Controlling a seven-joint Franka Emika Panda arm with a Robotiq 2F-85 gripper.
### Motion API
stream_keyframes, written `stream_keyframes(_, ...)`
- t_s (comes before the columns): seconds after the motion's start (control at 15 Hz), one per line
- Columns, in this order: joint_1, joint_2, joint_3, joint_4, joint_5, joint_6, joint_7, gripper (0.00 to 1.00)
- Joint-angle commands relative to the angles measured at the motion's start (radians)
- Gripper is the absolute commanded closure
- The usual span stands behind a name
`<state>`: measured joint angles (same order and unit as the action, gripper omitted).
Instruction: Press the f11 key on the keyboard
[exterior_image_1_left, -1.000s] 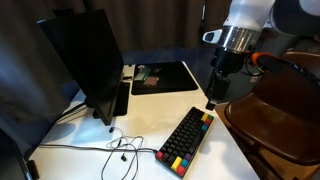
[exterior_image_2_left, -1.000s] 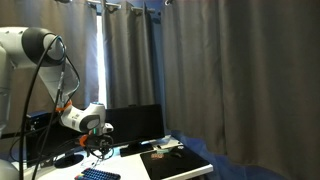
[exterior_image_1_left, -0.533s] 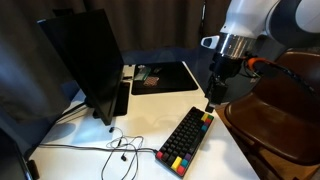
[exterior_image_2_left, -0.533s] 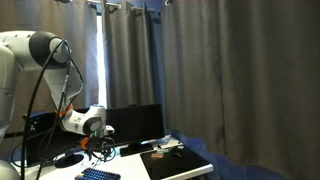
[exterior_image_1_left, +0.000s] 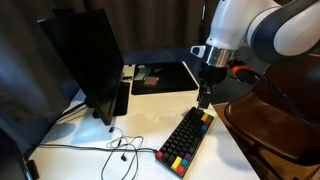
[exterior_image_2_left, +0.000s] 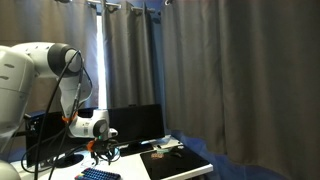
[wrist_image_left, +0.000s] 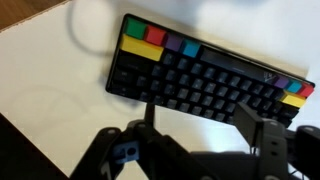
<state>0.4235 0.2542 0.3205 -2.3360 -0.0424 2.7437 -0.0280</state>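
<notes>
The black keyboard lies on the white table, with red, yellow, green and blue keys at both ends. It also shows in the wrist view and at the bottom edge of an exterior view. My gripper hangs pointing down just above the keyboard's far end, not touching it. In the wrist view the gripper has its two fingers apart and empty, over bare table just beside the keyboard's long edge. It also shows in an exterior view.
A dark monitor stands on the table beside thin cables. A flat black desk mat with small items lies behind the keyboard. A brown wooden chair stands close to the table edge by the arm.
The arm has lowered and the gripper has shifted slightly sideways over the keyboard's far end. The keyboard has not moved.
</notes>
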Motion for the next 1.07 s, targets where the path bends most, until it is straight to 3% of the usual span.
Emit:
stream_keyframes(0.0, 0.027, 0.071, -0.034, 0.077, -0.093, 0.002, 0.086, 0.49)
stream_keyframes(0.47, 0.063, 0.151, -0.084, 0.152, -0.163, -0.004, 0.15, 0.98)
stream_keyframes(1.0, 0.076, 0.215, -0.11, 0.195, -0.157, 0.001, 0.157, 1.0)
